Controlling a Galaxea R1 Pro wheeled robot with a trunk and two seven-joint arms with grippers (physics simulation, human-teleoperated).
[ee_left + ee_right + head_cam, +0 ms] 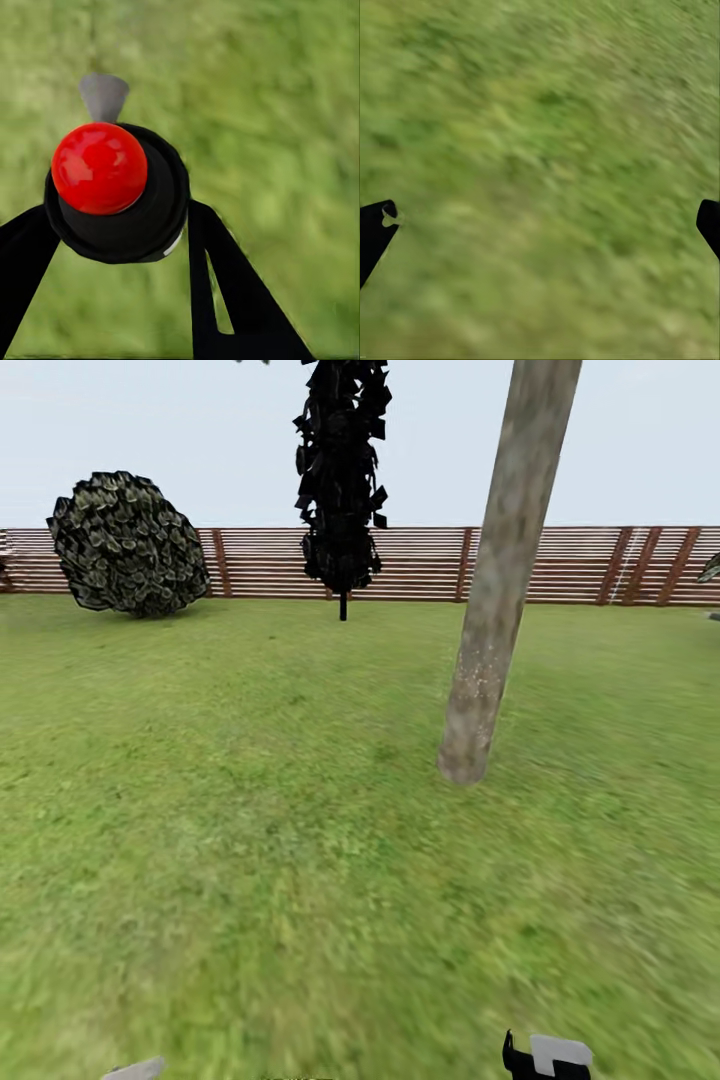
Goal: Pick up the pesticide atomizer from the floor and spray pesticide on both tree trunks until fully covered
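The left tool [120, 225] is closed around the atomizer [112, 191], so pickup looks done, the right tool [540, 225] hangs wide open and empty over the lawn [250, 810], and the near trunk [495, 600], just ahead, has pale spray specks low down.

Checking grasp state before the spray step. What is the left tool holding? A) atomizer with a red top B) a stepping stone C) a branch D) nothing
A: in the left wrist view, the left tool is closed around the black atomizer with its red top.
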